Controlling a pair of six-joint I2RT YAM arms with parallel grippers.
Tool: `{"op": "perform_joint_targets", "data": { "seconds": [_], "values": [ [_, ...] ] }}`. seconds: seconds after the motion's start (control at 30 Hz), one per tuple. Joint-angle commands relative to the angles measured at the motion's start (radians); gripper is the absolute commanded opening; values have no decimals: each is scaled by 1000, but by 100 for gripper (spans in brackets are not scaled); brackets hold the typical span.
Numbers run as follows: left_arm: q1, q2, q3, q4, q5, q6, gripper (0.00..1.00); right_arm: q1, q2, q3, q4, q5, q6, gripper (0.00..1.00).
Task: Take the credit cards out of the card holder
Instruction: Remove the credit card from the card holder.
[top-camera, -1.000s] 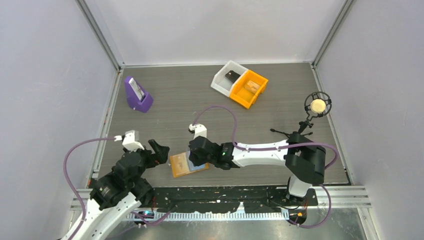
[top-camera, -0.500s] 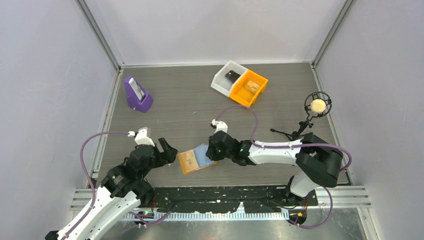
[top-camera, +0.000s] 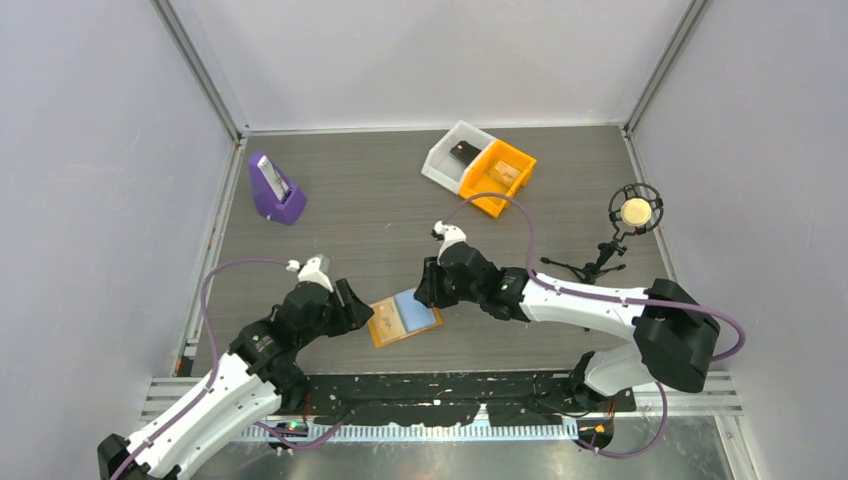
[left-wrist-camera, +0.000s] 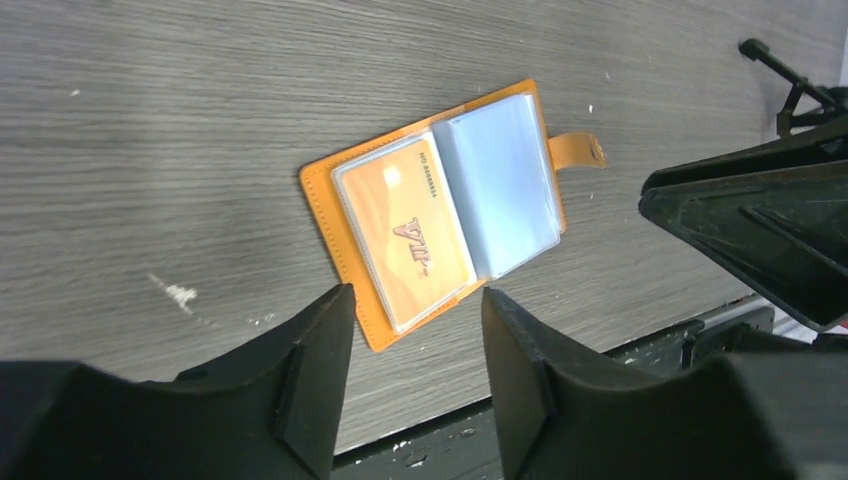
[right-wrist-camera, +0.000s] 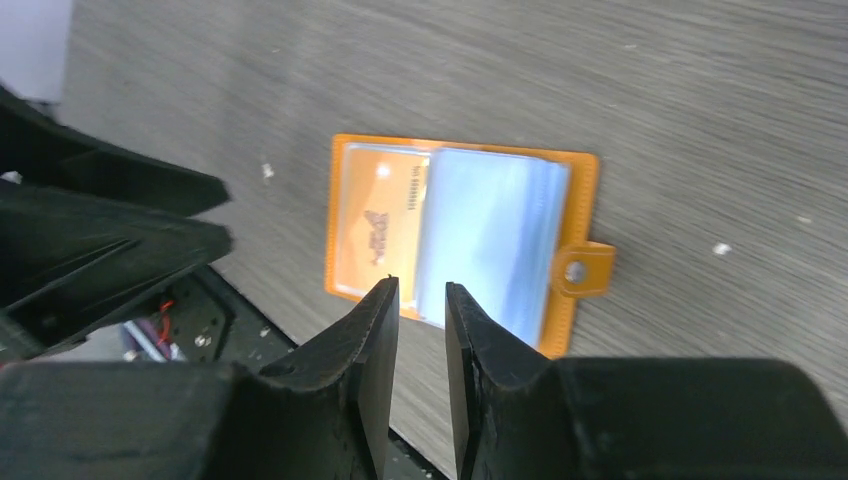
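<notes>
L fingers (left-wrist-camera: 318, 370) part-open, R fingers (right-wrist-camera: 375, 350) narrow gap, both empty. 1 card holder (left-wrist-camera: 455, 190) open flat on counter (left-wrist-camera: 150, 120) btwn them (1 card (left-wrist-camera: 405, 225); "VIP" print legible in L wrist view only).

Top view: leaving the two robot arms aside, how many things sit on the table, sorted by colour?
Orange: 2 (card holder, orange bin)
White: 1 (white bin)
Purple: 1 (purple stand)
Black: 1 (microphone on its tripod)
Total: 5, not counting what lies inside the two bins.
</notes>
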Motion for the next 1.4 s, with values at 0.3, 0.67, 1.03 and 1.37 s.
{"op": "perform_joint_targets", "data": {
  "seconds": [0.3, 0.67, 1.03, 1.37],
  "values": [
    [71, 188, -92, 388, 214, -66, 0, 28, 247, 90, 203, -216, 122, 31],
    [96, 240, -147, 414, 183, -31, 0, 46, 336, 117, 211, -200, 141, 36],
    [96, 291, -189, 454, 168, -14, 0, 47, 347, 132, 113, -138, 109, 38],
    [96, 338, -206, 470, 166, -19, 0, 57, 369, 151, 84, -116, 100, 38]
  ]
}}
